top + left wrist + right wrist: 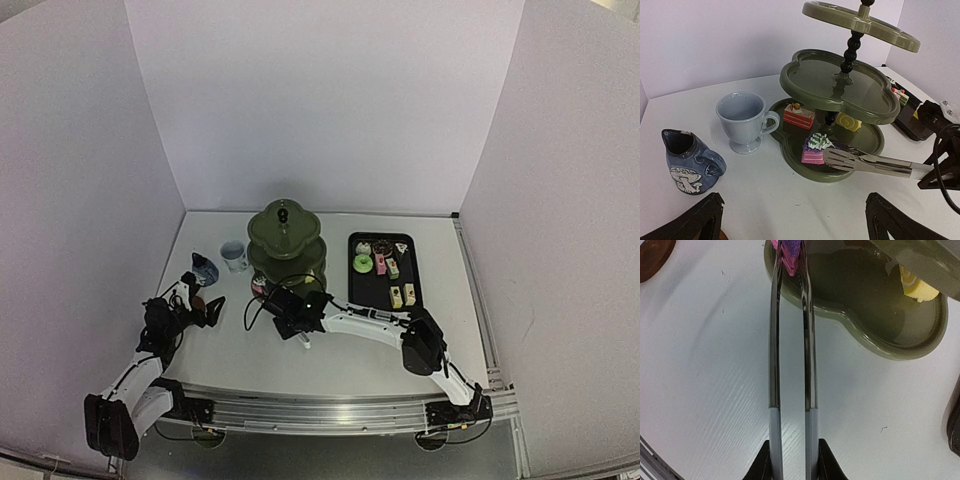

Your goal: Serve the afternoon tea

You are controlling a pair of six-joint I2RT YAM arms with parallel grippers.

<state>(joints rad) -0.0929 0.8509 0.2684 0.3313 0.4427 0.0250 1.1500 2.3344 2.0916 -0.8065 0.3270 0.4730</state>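
Three scalloped dark green tiers form the stand (286, 245), mid-table, just left of the tray (370, 290). Left of it stand a pale cup (745, 121) and a smaller blue jug (687, 161). On the bottom tier sit a red cake (799, 116), a yellow roll (849, 121) and a pink cake (815, 149). The right pincer (794, 460) pinches tongs (870, 164) that clamp the pink cake. The left pincer (792, 210) is spread wide. The table (340, 350) is white and the walls (320, 100) pale.

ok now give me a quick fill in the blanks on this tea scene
1. The right gripper is shut on the metal ___.
2. The pink cake is at the ___ tier of the stand.
3. The jaws of the left gripper stand ___.
4. The small blue jug shows a ___ picture.
Missing words: tongs, bottom, open, mushroom.
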